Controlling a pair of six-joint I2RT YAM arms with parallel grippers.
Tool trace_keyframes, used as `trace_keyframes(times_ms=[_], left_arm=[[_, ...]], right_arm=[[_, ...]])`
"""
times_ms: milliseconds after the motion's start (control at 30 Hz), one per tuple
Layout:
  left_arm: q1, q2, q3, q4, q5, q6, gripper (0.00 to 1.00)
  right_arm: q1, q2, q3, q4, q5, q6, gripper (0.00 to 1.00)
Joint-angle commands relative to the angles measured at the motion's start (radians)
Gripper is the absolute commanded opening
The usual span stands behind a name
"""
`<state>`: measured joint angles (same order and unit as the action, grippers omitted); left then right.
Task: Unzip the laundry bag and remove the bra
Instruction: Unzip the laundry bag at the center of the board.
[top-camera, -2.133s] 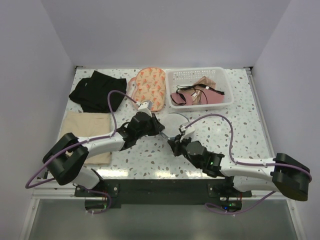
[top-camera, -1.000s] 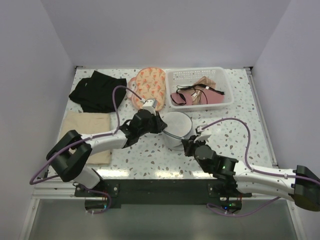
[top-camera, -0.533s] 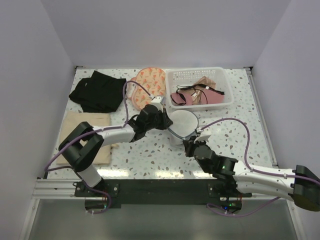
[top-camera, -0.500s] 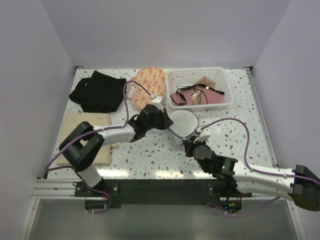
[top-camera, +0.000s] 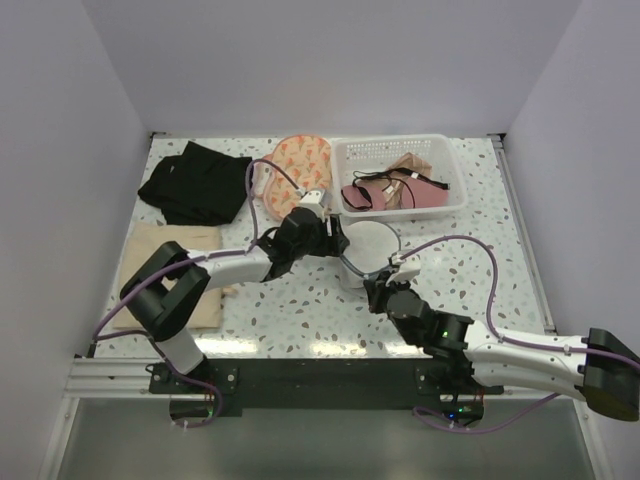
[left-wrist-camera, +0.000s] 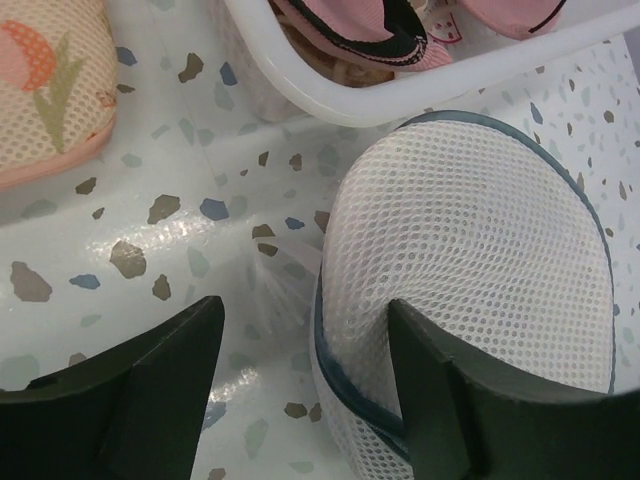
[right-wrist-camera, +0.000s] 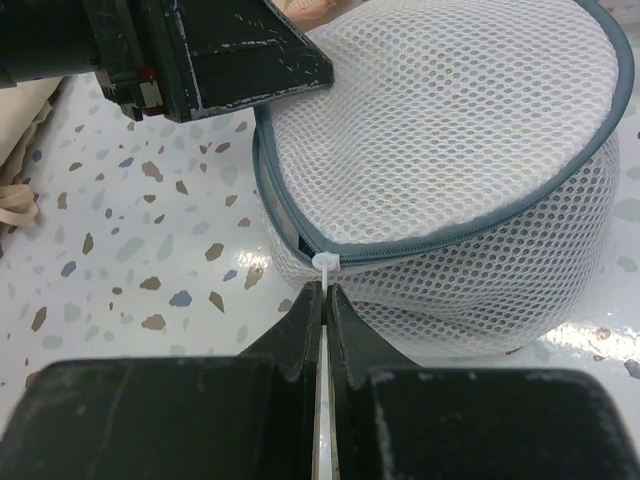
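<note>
Right pincer clenched at the bag's near rim; left pincer released.
The right gripper (right-wrist-camera: 322, 288) is shut tight, apparently nipping the white zipper pull (right-wrist-camera: 326, 262) (tab mostly hidden between the tips). The mesh laundry bag (top-camera: 366, 247) stands mid-table. The left gripper (left-wrist-camera: 300, 325) straddles its left edge, fingers (left-wrist-camera: 150, 390) spread, gripping nothing. The white basket (top-camera: 440, 208) sits just beyond.

Robot test cell, lab-type. Plain pale walls (top-camera: 330, 60) box in a speckled table (top-camera: 300, 310) on three sides. Two cabled arms (top-camera: 225, 268) bolted to a metal frame (top-camera: 100, 372) at its near edge.
</note>
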<state>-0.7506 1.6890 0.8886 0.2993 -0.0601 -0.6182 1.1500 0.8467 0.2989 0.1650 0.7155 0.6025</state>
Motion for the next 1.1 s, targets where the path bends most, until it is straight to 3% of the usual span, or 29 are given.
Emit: trace_keyframes(times_ms=[0, 400, 800, 1067], left_arm=[[0.014, -0.092, -0.019, -0.026, -0.119, 0.014, 0.75], [0.007, -0.350, -0.164, -0.173, -0.178, -0.067, 0.81], [-0.073, -0.460, -0.252, -0.166, -0.124, -0.254, 0.85], [-0.122, -0.439, -0.257, -0.121, -0.130, -0.305, 0.85]], right_arm=[[0.004, -0.004, 0.011, 0.053, 0.019, 0.006, 0.00], [0.004, -0.011, -0.017, 0.090, 0.012, 0.019, 0.00], [0.004, 0.078, 0.025, 0.195, -0.014, 0.006, 0.00], [0.004, 0.161, 0.054, 0.271, -0.044, -0.012, 0.00]])
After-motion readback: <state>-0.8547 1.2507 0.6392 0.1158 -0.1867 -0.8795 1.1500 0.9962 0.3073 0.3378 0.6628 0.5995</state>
